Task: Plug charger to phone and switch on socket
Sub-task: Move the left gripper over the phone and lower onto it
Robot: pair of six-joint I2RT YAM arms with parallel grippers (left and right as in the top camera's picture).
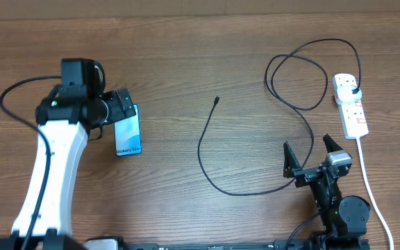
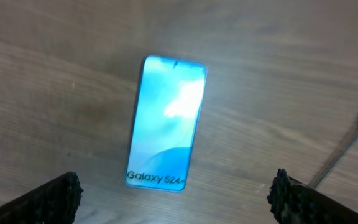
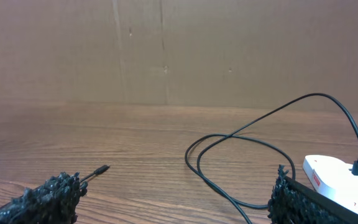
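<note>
Bench [image 1: 186,42]: its far edge runs along the top of the overhead frame. Bare wood lies open across the upper left, the top centre and the lower centre.

Left side. I count one white left arm [image 1: 47,167] coming up from the lower left corner. The left claw [image 1: 125,105] sits over the upper end of the phone [image 1: 128,133], jaws spread wide, gripping nothing. In the left wrist view the phone [image 2: 166,121] lies flat and screen up between the two fingertips [image 2: 64,193], clear of both. One phone counted. Its long axis runs top to bottom in the overhead frame, slightly tilted, with the "Galaxy" end toward the lower edge.

Centre. A strip of bare bench separates the phone from the charger [image 1: 200,147]. One charger counted. Its connector tip [image 1: 217,100] lies alone in the upper centre, pointing toward the top of the frame. The cable drops from there, curves along the lower centre, then rises into loose overlapping loops in the upper right.

Right side. The right claw [image 1: 308,153] stands low in the frame, jaws wide apart and empty, with the cable passing just beside it. The charger's plug [image 1: 353,90] is seated in the socket [image 1: 351,105]. One socket counted, long axis roughly top to bottom. Its red switches are too small to count. Its white cord [image 1: 367,182] runs to the lower right edge.
</note>
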